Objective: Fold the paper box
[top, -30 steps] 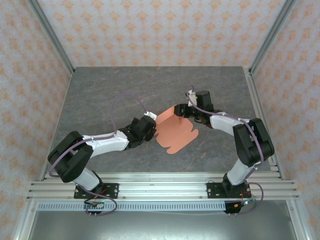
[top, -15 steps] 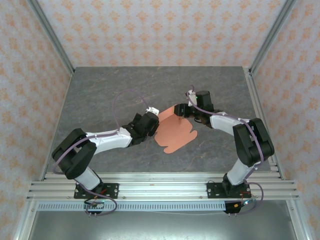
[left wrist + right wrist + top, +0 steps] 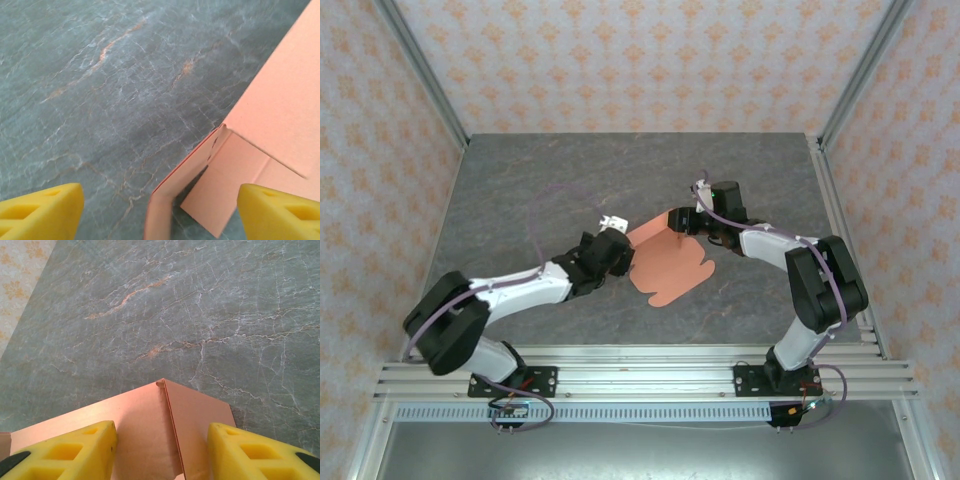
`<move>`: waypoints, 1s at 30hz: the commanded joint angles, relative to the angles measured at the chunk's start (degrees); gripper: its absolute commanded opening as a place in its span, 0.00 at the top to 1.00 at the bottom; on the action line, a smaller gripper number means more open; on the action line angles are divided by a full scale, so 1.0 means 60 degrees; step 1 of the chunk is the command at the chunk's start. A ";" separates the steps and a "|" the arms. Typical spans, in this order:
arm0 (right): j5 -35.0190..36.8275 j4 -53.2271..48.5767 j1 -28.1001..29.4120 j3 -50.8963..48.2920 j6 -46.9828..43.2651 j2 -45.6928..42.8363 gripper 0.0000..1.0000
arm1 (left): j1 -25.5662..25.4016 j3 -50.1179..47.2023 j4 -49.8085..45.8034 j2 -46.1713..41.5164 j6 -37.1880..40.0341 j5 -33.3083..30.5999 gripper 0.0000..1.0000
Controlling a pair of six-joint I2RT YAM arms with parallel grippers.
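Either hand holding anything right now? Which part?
Right hand looks half open at the paper box, across its raised folded corner at the far end. Left hand is open, straddling a flap edge without gripping.

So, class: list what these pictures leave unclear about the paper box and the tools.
Top external: the right tool hides its own fingertips; grip on the paper box unclear.
Left wrist: box's far panels, cut off by right edge.
Right wrist: box's lower part, cut off by bottom edge.
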 commanded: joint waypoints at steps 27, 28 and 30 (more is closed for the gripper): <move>0.0155 -0.0651 0.0172 -0.0096 -0.0114 0.0208 0.50 | -0.1965 -0.1042 -0.0333 -0.0618 -0.8378 -0.0044 0.28; 0.0143 -0.0657 0.0173 -0.0082 -0.0117 0.0225 0.50 | -0.1946 -0.1036 -0.0194 -0.0542 -0.8323 -0.0159 0.33; 0.0120 -0.0631 0.0176 -0.0075 -0.0106 0.0242 0.50 | -0.1894 -0.1105 0.0159 -0.0373 -0.8284 -0.0249 0.35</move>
